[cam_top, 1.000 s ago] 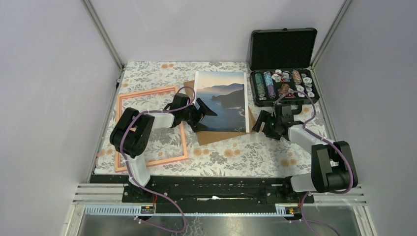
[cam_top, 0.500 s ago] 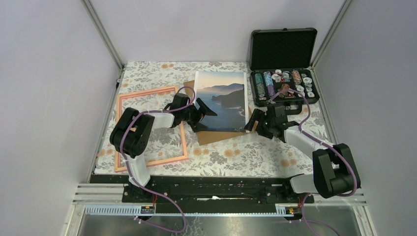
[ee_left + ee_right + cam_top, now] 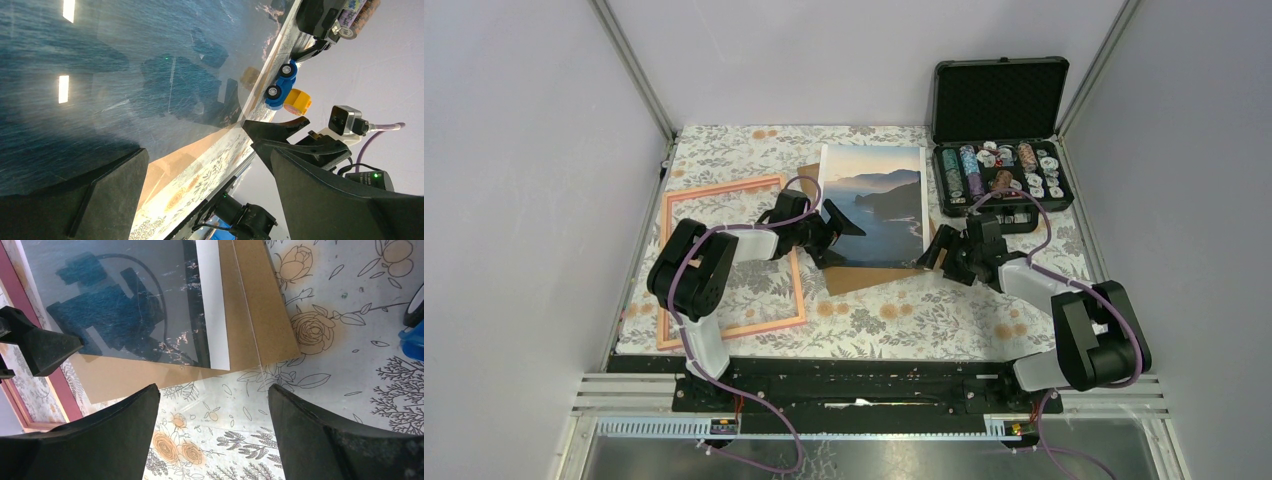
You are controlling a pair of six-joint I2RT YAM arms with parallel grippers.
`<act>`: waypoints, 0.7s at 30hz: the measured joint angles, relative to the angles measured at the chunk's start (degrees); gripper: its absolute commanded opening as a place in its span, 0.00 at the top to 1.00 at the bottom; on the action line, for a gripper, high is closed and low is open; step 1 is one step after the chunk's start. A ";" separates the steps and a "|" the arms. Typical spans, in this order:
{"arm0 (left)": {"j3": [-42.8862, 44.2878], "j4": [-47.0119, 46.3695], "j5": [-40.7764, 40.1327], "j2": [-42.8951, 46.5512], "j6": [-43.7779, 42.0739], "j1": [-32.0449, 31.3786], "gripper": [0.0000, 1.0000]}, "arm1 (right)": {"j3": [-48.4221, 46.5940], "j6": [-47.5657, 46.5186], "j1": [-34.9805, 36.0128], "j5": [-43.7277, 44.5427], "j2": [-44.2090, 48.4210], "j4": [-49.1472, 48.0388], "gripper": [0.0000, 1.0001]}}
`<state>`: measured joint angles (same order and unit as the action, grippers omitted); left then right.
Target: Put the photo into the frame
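The photo (image 3: pixel 874 205), a sea coast print, lies face up on a brown backing board (image 3: pixel 864 278) in the middle of the table. The pink frame (image 3: pixel 724 190) lies flat to its left. My left gripper (image 3: pixel 842 243) is open and low at the photo's lower left edge, one finger over the print. In the left wrist view (image 3: pixel 207 165) the glossy photo (image 3: pixel 100 75) fills the upper left. My right gripper (image 3: pixel 934 252) is open and empty beside the photo's lower right corner. In the right wrist view (image 3: pixel 214 390) it hovers over the tablecloth just below the board (image 3: pixel 250 315) and the photo (image 3: pixel 125 300).
An open black case of poker chips (image 3: pixel 999 150) stands at the back right. A blue and yellow toy car (image 3: pixel 282 90) sits near the right arm. A thin clear sheet edge (image 3: pixel 260 365) seems to overhang the board's corner. Floral cloth (image 3: pixel 904 315) covers the table.
My right gripper has moved left, from near the case to the photo's lower right corner. The left arm, photo and frame have not moved.
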<state>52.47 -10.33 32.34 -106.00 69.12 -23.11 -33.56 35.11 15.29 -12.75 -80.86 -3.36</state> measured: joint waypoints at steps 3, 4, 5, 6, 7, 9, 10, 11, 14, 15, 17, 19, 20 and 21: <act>0.00 0.02 0.02 0.00 0.00 0.11 0.01 | 0.66 0.39 -0.83 -2.40 0.02 -0.83 0.15; 0.00 0.00 0.04 -0.02 0.02 0.15 0.01 | 0.92 0.76 -1.22 -3.26 0.11 -1.11 0.15; 0.00 0.02 0.09 -0.04 0.02 0.17 0.01 | 1.25 1.14 -1.55 -4.00 0.35 -1.42 0.15; 0.00 0.00 0.09 -0.04 0.02 0.20 0.01 | 1.55 1.46 -1.79 -4.68 0.76 -1.53 0.15; 0.00 -0.02 0.07 -0.04 0.02 0.26 0.01 | 1.84 1.81 -1.97 -5.31 1.40 -1.62 0.15; 0.00 -0.13 0.04 -0.11 0.02 0.37 0.01 | 2.23 2.60 -2.27 -6.73 3.04 -1.73 0.16; 0.00 -0.17 0.04 -0.13 0.02 0.42 0.01 | 2.34 3.02 -2.36 -7.43 3.96 -1.77 0.16; 0.00 -0.22 0.04 -0.15 0.02 0.46 0.01 | 2.43 3.50 -2.45 -8.07 4.96 -1.84 0.16; 0.00 -0.31 0.02 -0.13 0.02 0.46 0.01 | 2.91 5.09 -2.62 -9.84 7.43 -3.17 0.17; 0.00 -0.31 0.04 -0.13 0.02 0.46 0.01 | 3.15 5.66 -2.64 -10.47 8.09 -3.65 0.17; 0.00 -0.31 0.04 -0.13 0.02 0.46 0.01 | 3.89 7.08 -2.73 -11.37 9.27 -4.87 0.17; 0.00 -0.31 0.04 -0.13 0.02 0.42 0.01 | 4.63 8.44 -2.91 -12.09 10.05 -5.73 0.17; 0.00 -0.33 0.07 -0.13 0.02 0.37 0.01 | 5.18 9.40 -3.02 -12.39 10.49 -6.36 0.18; 0.00 -0.35 0.09 -0.13 0.02 0.33 0.01 | 5.60 10.27 -3.10 -12.50 10.80 -6.73 0.18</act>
<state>52.47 -10.68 32.42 -106.13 69.14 -22.79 -27.97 45.39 12.19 -25.26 -70.06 -10.09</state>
